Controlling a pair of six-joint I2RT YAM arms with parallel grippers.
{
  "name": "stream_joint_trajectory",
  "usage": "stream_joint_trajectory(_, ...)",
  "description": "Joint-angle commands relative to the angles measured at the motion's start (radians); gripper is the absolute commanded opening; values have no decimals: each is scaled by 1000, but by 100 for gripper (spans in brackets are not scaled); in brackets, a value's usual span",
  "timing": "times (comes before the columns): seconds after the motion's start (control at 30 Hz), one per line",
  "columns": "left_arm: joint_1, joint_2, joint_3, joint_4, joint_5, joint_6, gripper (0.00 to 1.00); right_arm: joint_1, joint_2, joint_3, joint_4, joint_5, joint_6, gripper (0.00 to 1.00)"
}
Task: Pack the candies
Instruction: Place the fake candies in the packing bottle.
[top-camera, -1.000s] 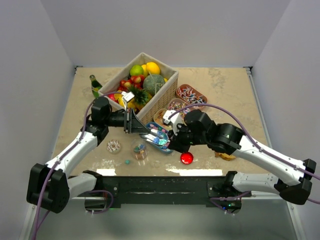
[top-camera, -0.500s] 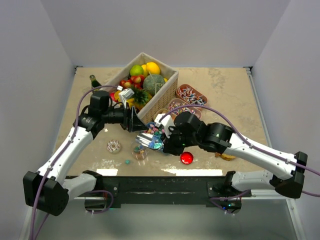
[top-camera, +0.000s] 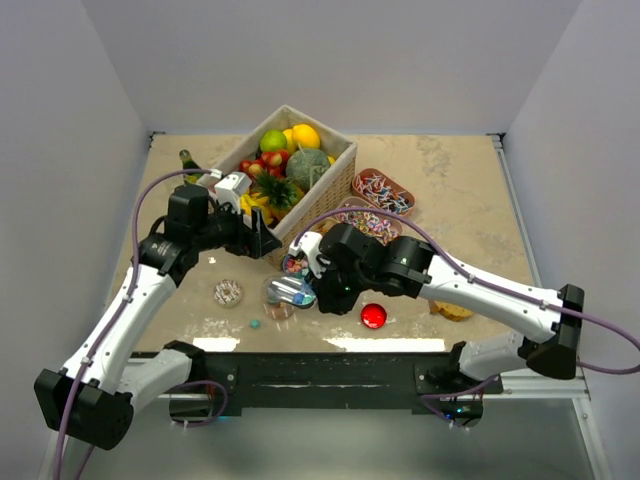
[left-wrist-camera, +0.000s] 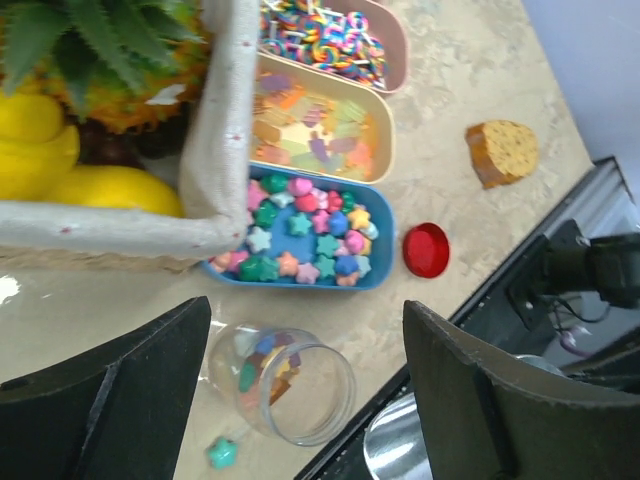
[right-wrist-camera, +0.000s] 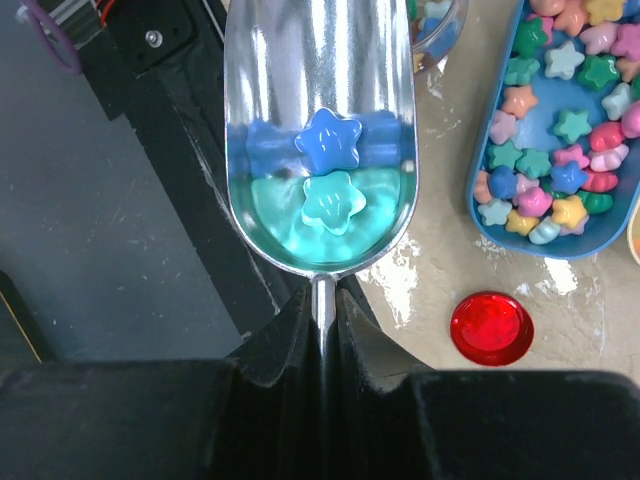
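The candies are star-shaped pastel pieces (left-wrist-camera: 300, 235) in a blue tray (left-wrist-camera: 385, 262), orange-yellow gummies (left-wrist-camera: 315, 125) in a cream tray, and striped wrapped ones (left-wrist-camera: 320, 30) in a pink tray. A glass jar (left-wrist-camera: 285, 385) on the table holds several stars, and one teal star (left-wrist-camera: 221, 452) lies beside it. My left gripper (left-wrist-camera: 305, 320) hangs open by the front corner of the basket, holding nothing. My right gripper (right-wrist-camera: 322, 300) is shut on the handle of a metal scoop (right-wrist-camera: 320, 80) that carries a blue star (right-wrist-camera: 330, 140) and a teal star (right-wrist-camera: 333, 200). The scoop (top-camera: 292, 290) sits over the jar (top-camera: 278, 300).
A wicker basket (top-camera: 335, 185) of toy fruit stands to the left of the trays, with a green bottle (top-camera: 188, 160) to its left. Also on the table are a red lid (top-camera: 373, 316), a sprinkled doughnut (top-camera: 228, 292) and a bread piece (top-camera: 452, 311). The black base rail runs along the near edge.
My left gripper has opened and pulled back up and to the left, towards the basket. My right arm has carried the scoop left, from the blue tray to the jar.
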Motion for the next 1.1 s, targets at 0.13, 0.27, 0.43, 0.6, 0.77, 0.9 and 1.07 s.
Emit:
stream_joint_trajectory(0.13,7,-18,6,-8,-171,6,83,3,107,180,-161,26,51,0)
stream_joint_trajectory(0.27,7,-25,-17,-10,-187,4,83,3,171,237,-235,14,54,0)
stream_joint_trajectory(0.43,7,-39,-41,-8,-198,11,83,3,214,259,-288,29,71,0)
stream_joint_trajectory(0.6,7,-47,-67,-10,-192,18,83,1,265,306,-319,47,84,0)
stream_joint_trajectory(0.77,5,-62,-86,-10,-175,30,83,1,299,364,-353,55,91,0)
stream_joint_trajectory(0.9,4,-81,-110,5,-124,46,83,0,326,417,-396,41,91,0)
stream_joint_trajectory(1.07,1,-136,-138,47,-23,50,83,0,368,452,-450,8,85,0)
